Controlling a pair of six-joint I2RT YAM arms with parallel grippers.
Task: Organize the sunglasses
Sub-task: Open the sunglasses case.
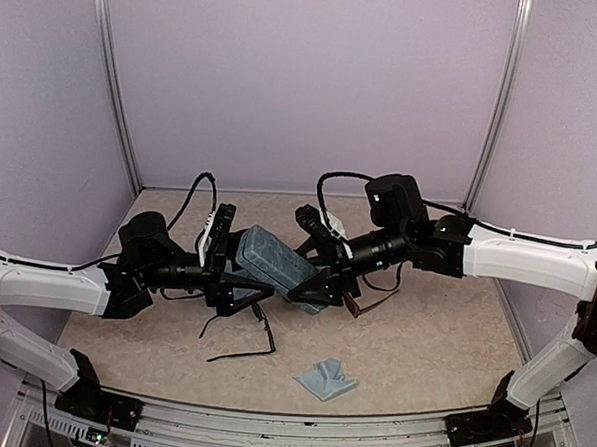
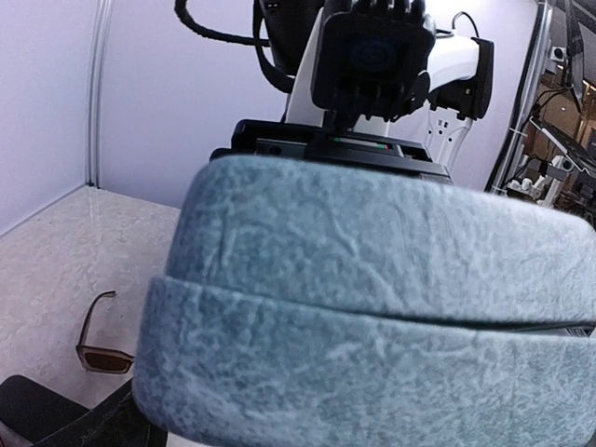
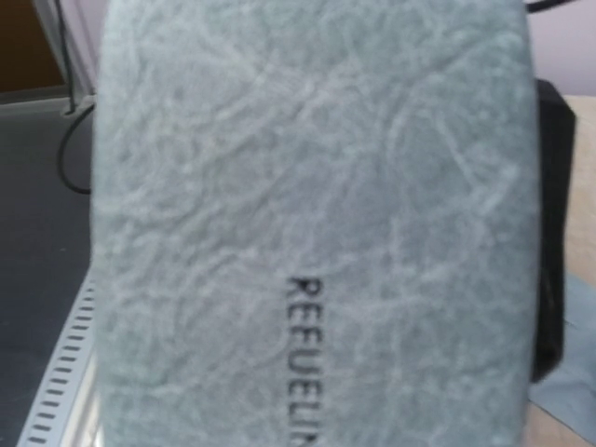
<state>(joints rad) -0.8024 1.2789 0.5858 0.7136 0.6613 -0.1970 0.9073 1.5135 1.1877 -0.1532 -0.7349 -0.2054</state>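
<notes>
As I read the overhead view, item one is a grey-blue oblong case (image 1: 274, 262) with a textured fabric skin, raised off the speckled beige table (image 1: 433, 331) and tilted between the two arms. My right wrist camera shows only its lid and some embossed lettering.

Item two: right gripper (image 1: 321, 280), fingers clamped on the case's right end.

Item three: left gripper (image 1: 237, 285), jaws spread fully apart at the case's left end. I cannot tell whether they touch it.

Item four: slim black-framed sunglasses (image 1: 270, 334), lying on the table just below the case with their thin arms unfolded.

Item five: reddish-brown-framed sunglasses (image 1: 359, 305), on the table beneath the right gripper and also visible to my left wrist camera (image 2: 102, 352).

Item six: a crumpled light-blue cloth (image 1: 325, 377), near the front edge, apart from both pairs.
</notes>
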